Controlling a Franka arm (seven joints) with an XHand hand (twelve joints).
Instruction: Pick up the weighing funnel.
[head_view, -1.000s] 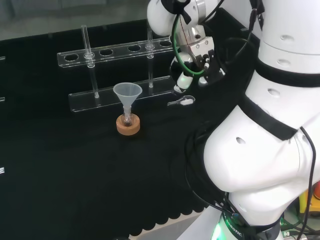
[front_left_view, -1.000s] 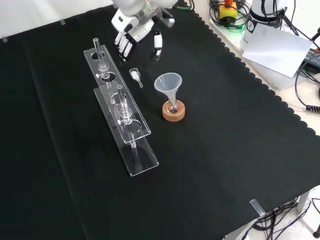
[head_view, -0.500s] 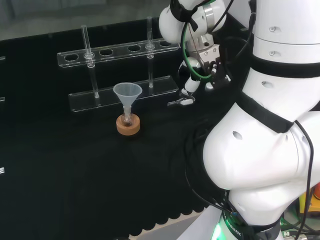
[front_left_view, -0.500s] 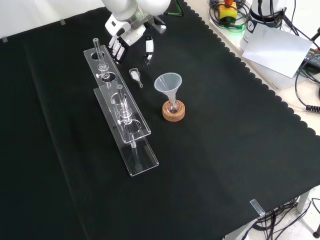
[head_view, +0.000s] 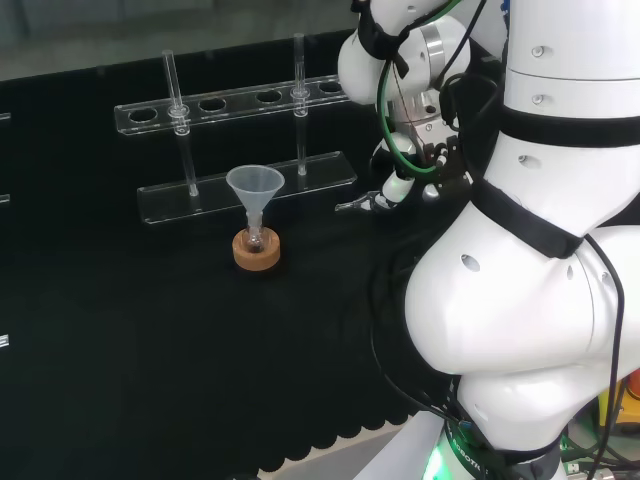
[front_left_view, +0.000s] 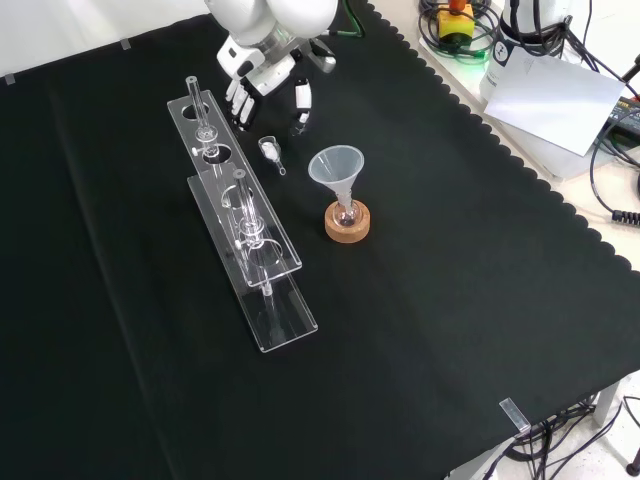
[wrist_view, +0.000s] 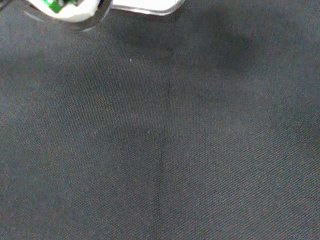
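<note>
Hanging apart frontally: hand (front_left_view: 262, 78), weighing funnel (front_left_view: 270, 149)

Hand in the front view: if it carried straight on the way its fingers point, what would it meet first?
Most likely the weighing funnel, lying on the black cloth just past the fingertips of the open hand. Depth is unclear, so the fingers might touch the cloth beside it first.

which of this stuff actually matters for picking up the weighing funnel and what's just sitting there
For the job:
- weighing funnel, not yet held
- hand, open, close by it

Just lying about:
- funnel, stem in a small flask
- cork ring under the flask
- clear rack with glass tubes
</note>
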